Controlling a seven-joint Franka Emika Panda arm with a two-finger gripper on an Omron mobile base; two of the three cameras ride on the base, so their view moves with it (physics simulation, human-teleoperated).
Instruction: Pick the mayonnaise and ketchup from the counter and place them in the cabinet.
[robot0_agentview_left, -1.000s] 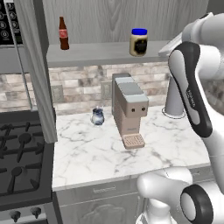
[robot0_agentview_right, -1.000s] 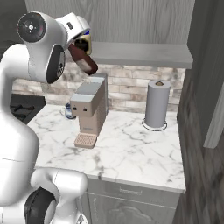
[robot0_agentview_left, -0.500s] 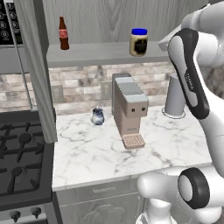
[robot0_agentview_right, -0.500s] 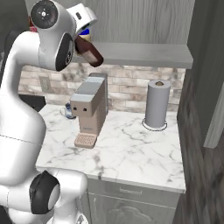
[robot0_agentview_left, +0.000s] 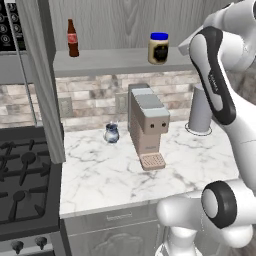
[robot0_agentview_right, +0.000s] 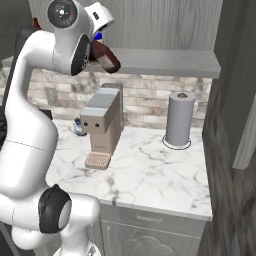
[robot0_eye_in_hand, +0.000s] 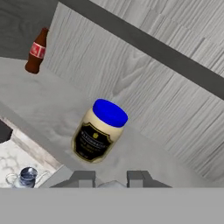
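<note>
Dark reddish ketchup (robot0_agentview_right: 105, 56) hangs tilted in the pincer (robot0_eye_in_hand: 111, 178), whose jaws are closed tight on it, up at the cabinet (robot0_agentview_left: 125, 25) shelf. The mayo (robot0_eye_in_hand: 99, 130) already stands there. Best to level the bottle, carry it over bare board beside the jar, then lower before releasing.

even, flat rendered light, soft faint shadows, no glare; edges slightly pixelated.
</note>
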